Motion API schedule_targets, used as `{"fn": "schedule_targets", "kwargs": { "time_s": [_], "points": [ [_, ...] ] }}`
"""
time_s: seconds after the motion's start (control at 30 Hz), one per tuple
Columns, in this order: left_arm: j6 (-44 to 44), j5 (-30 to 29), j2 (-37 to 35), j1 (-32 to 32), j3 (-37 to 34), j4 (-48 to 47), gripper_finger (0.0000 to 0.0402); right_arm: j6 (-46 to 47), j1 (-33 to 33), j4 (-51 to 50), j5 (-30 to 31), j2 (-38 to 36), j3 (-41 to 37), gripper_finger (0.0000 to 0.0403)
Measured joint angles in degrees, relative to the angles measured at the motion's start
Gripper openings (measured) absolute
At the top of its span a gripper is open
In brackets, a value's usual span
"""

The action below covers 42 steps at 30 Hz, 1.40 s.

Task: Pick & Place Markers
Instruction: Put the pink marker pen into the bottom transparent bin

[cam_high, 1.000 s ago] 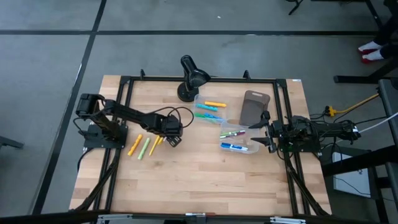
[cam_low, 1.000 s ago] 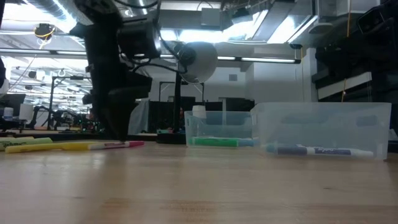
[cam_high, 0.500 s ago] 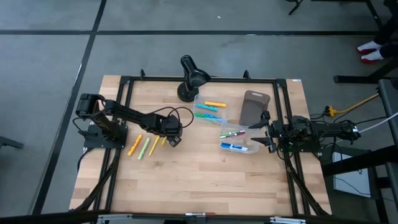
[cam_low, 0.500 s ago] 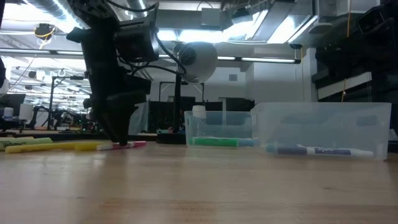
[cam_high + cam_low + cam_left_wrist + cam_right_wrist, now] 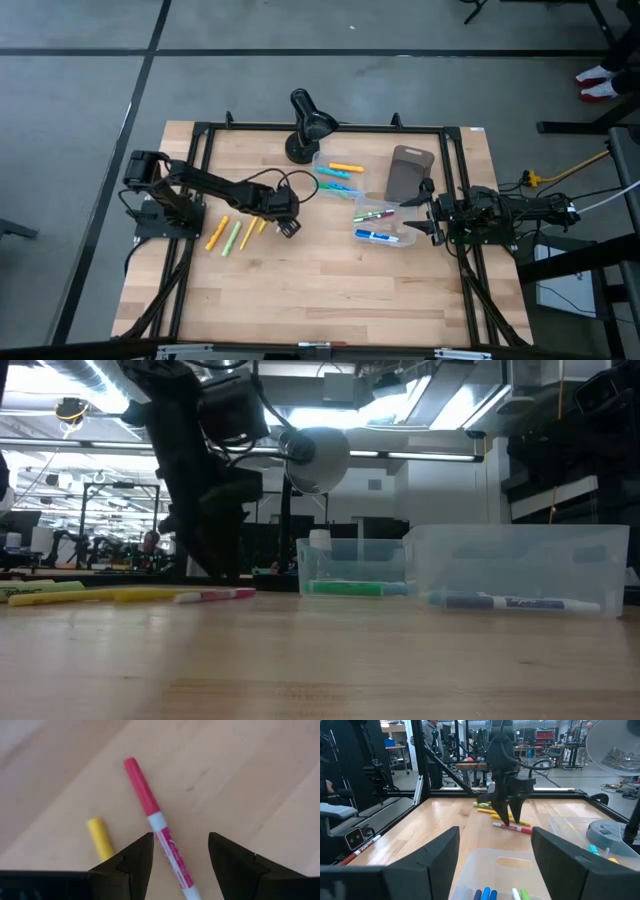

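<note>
Jaws of the left gripper point(image 5: 177, 857) stand wide and empty, straddling the red marker point(image 5: 157, 827) low over the table point(image 5: 320, 290). A yellow marker point(image 5: 101, 839) lies just beside the red one. Risk, as I judge it: the red marker sits skewed across the gap, so closing may roll it out or nudge the yellow one. Right gripper point(image 5: 495, 865) waits wide and empty, well apart from the red marker, over a clear bin point(image 5: 490, 862).

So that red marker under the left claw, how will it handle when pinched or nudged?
The red marker looks like a rigid plastic stick, so it should stay straight when lifted. It is thin and round, lying flat on the wooden table, so a nudge would probably roll it. The open left claw straddles its barrel; the smooth body may slip or pivot if pinched off-centre.
</note>
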Motion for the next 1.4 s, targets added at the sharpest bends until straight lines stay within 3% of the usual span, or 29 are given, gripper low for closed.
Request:
{"fn": "schedule_targets", "kwargs": {
  "time_s": [0.1, 0.43, 0.87, 1.07, 1.4],
  "points": [
    [0.1, 1.1, 2.1, -0.3, -0.3, 2.8, 0.0184, 0.0, 0.0, 0.0, 0.0, 0.0, 0.0, 0.0244],
    [-1.6, -4.4, 6.8, -0.6, -0.1, 4.2, 0.0174, 0.0, 0.0, 0.0, 0.0, 0.0, 0.0, 0.0244],
    [3.1, -4.9, 7.1, -0.9, -0.2, 2.8, 0.0026, 0.0, 0.0, 0.0, 0.0, 0.0, 0.0, 0.0244],
    [8.9, -5.3, 7.1, -1.9, -0.3, 3.1, 0.0026, 0.0, 0.0, 0.0, 0.0, 0.0, 0.0, 0.0244],
    [9.8, -6.5, 5.2, -5.0, 0.8, 2.2, 0.0026, 0.0, 0.0, 0.0, 0.0, 0.0, 0.0, 0.0244]
  ]
}}
